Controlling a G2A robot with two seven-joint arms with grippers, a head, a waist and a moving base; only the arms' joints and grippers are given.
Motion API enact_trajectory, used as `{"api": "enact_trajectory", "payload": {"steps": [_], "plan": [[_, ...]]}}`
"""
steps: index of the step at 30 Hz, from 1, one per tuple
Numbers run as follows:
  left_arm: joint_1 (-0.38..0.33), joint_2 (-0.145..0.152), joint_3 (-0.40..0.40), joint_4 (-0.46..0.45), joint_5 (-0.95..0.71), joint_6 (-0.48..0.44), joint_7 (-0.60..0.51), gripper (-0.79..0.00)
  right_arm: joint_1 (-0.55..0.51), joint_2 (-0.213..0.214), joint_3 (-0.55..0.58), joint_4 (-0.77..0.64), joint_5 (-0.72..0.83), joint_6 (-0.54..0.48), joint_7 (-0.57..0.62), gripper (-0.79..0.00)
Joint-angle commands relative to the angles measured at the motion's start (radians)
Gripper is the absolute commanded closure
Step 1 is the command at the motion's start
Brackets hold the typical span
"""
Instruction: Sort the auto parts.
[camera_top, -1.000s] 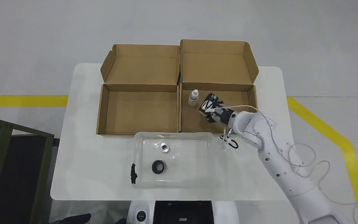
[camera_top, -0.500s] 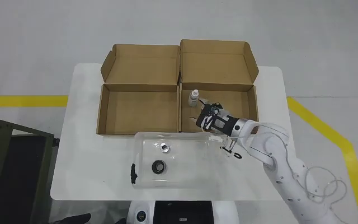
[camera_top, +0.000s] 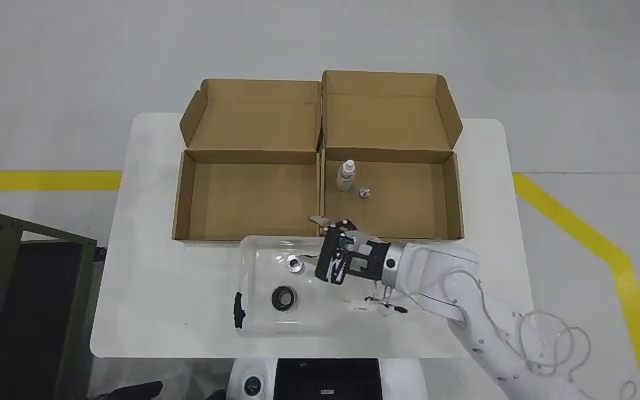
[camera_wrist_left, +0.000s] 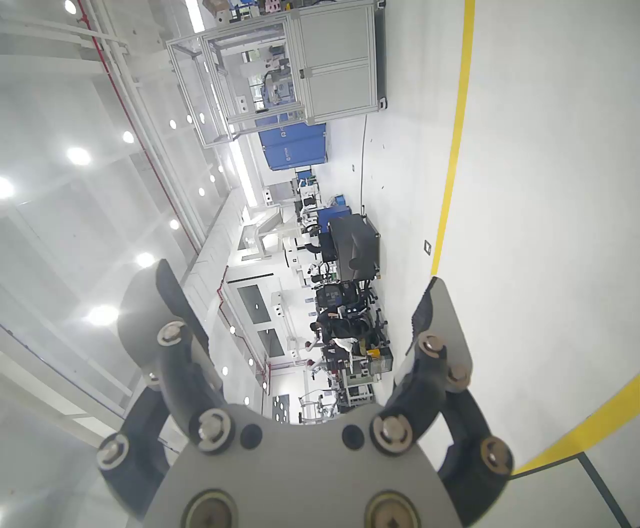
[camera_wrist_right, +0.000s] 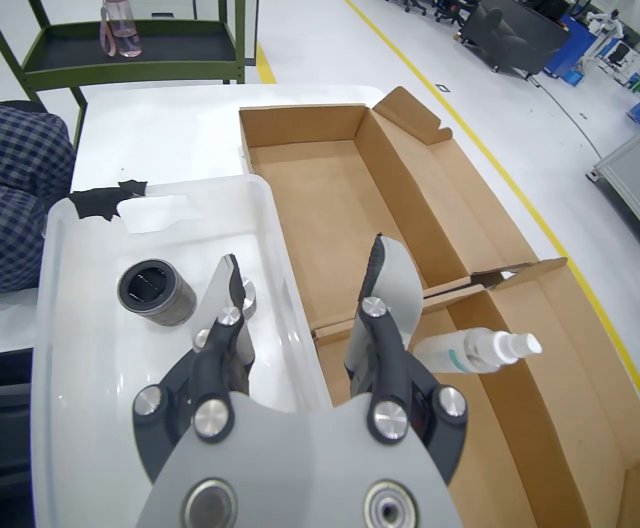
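Found the right pincer (camera_top: 335, 228) released and empty at 1 o'clock of the clear bin (camera_top: 250, 300), straddling its far wall: one finger inside, the other over cardboard. Saw the bin at 6 o'clock on the tabletop (camera_top: 150, 250), holding a black bearing (camera_top: 285, 297) and, at 12 o'clock from it, a small silver part (camera_top: 294, 264). Noted the left box (camera_top: 247, 200) and the right box (camera_top: 400, 195) open beyond the bin. Spotted a spray bottle (camera_top: 346, 175) at 10 o'clock in the right box, with a small round part (camera_top: 364, 190) just beside. Found the left pincer (camera_wrist_left: 300, 287) released, empty, facing the hall.
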Motion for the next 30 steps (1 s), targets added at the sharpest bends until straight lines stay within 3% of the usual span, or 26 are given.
{"api": "enact_trajectory", "payload": {"steps": [1, 13, 17, 30], "plan": [[0.000, 0.000, 0.000, 0.000, 0.000, 0.000, 0.000, -0.785, 0.007, -0.003, -0.018, 0.006, -0.008, 0.001, -0.001, -0.446], [0.000, 0.000, 0.000, 0.000, 0.000, 0.000, 0.000, -0.785, 0.023, -0.020, -0.113, 0.065, -0.067, -0.023, 0.001, -0.428], [0.000, 0.000, 0.000, 0.000, 0.000, 0.000, 0.000, -0.785, 0.036, -0.025, -0.128, 0.093, -0.075, -0.026, -0.007, -0.391], [0.000, 0.000, 0.000, 0.000, 0.000, 0.000, 0.000, -0.785, 0.070, -0.040, -0.157, 0.167, -0.090, -0.020, 0.006, -0.388]]}}
